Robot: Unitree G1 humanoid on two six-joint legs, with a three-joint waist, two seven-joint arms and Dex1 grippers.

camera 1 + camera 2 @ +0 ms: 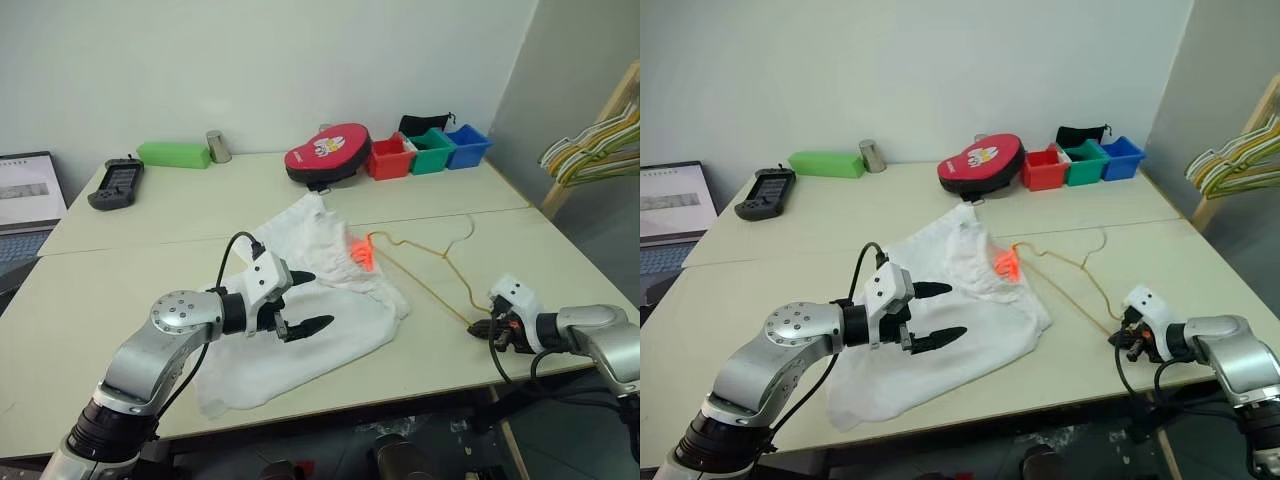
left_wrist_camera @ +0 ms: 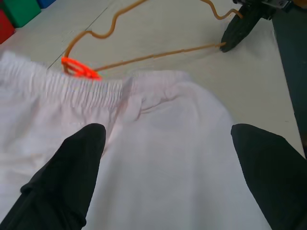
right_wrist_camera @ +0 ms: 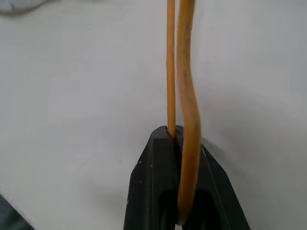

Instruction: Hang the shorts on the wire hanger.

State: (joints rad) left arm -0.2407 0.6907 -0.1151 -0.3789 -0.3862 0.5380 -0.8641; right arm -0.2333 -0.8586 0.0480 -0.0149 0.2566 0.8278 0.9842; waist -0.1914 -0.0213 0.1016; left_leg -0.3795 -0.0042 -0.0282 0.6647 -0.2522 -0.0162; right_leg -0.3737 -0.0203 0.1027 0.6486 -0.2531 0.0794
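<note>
Shorts (image 1: 300,300) lie spread at centre frame on the table (image 1: 120,280); your left gripper (image 1: 305,300) hovers over them, fingers wide apart. At lower right your right gripper (image 1: 488,328) is clenched on the wire hanger (image 1: 430,285), whose far corner meets the waistband.

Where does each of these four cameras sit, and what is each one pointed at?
Left eye view: on the head, looking down at the table; both arms show.
Right eye view: beside it, same scene.
Left wrist view: on the left arm, over the shorts, between the open left gripper fingers.
Right wrist view: on the right arm, along the right gripper, shut on the wire hanger.
Shared: the left wrist view also catches hanger and right gripper.
</note>
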